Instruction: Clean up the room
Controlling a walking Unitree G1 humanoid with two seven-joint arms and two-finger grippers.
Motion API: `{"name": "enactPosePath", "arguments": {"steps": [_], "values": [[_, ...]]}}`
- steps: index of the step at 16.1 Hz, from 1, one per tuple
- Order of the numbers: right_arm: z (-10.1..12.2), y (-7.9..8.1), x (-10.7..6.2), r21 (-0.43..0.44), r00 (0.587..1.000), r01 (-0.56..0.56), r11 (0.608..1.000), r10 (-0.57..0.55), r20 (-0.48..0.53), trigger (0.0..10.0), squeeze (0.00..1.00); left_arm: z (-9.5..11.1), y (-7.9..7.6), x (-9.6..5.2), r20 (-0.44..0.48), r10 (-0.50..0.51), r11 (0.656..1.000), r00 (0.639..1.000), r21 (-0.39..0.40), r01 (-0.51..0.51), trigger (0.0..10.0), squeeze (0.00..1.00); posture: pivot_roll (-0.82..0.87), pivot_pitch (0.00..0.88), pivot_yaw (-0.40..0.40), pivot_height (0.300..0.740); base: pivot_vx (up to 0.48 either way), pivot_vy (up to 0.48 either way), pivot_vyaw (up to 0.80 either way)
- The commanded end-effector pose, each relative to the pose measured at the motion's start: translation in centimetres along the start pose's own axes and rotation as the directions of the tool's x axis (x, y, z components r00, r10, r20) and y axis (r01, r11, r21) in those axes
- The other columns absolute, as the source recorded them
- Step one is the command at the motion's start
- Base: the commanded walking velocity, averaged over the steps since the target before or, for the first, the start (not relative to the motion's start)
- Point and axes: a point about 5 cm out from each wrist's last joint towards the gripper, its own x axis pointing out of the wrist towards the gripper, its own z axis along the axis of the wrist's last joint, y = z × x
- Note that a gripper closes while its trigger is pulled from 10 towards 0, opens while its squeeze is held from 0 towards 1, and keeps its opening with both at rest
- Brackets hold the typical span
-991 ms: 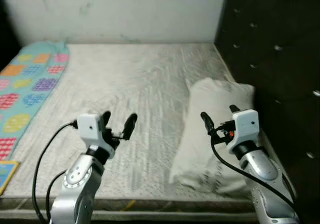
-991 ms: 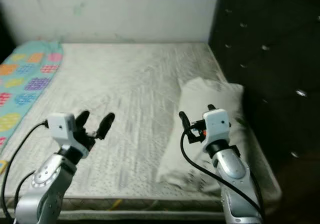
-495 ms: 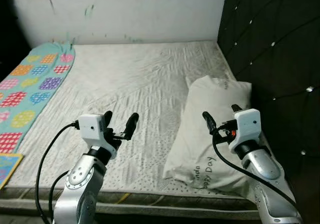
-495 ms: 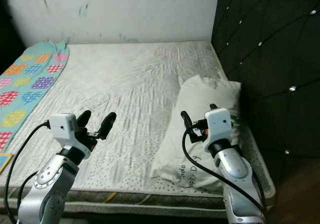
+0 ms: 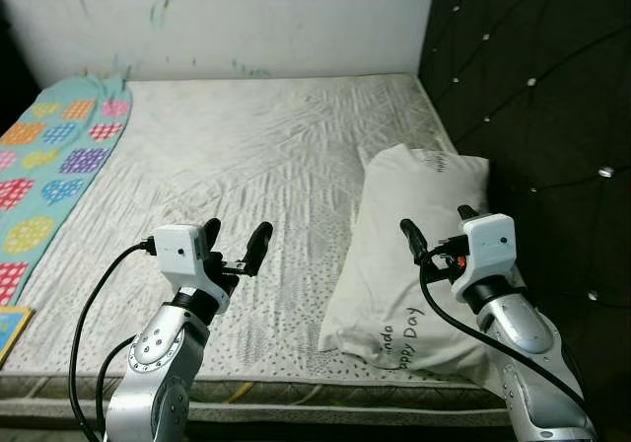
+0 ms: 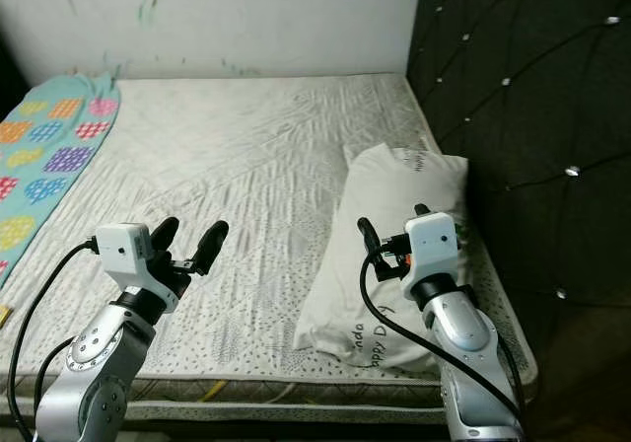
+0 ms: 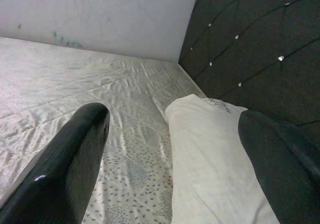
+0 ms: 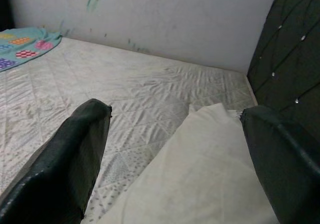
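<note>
- Mattress (image 5: 256, 166): bare, off-white, quilted fabric with stitched diagonal lines and a fine speckled print toward the near edge; the surface shows shallow creases.
- Pillow (image 5: 414, 255): soft, oblong, in a white wrinkled cotton-like case. It lies lengthwise on the mattress's right side, just beside the headboard. Dark cursive print near its lower end includes the words "Happy Day"; a second small print near its upper end is too small to read.
- Headboard (image 5: 532, 116): dark, padded upholstery, diamond-tufted, with small shiny studs at the crossings.
- Blanket (image 5: 54, 161): teal cloth with rounded patches in pink, orange, yellow and purple, each cross-hatched; it lies along the mattress's left edge.
- Wall (image 5: 227, 18): pale, matte, with small green and red scribble marks.
- Left gripper (image 5: 235, 242): white housing on a silver arm, two long glossy black fingers spread apart, holding nothing, raised above the near part of the mattress.
- Right gripper (image 5: 434, 228): same build, fingers spread apart, holding nothing, raised above the lower half of the pillow; a black cable loops down from its wrist.
</note>
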Motion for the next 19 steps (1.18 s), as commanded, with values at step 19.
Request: {"name": "enactPosePath", "arguments": {"steps": [19], "values": [[0.38,-0.12,0.45,0.002,1.0,0.01,1.0,-0.01,0.015,10.0,0.0,0.32,0.27,0.23,0.02,0.008,1.0,1.0,0.009,-0.008,10.0,0.0,-0.12,0.0,0.056,0.74,0.0,-0.064,-0.29]]}}
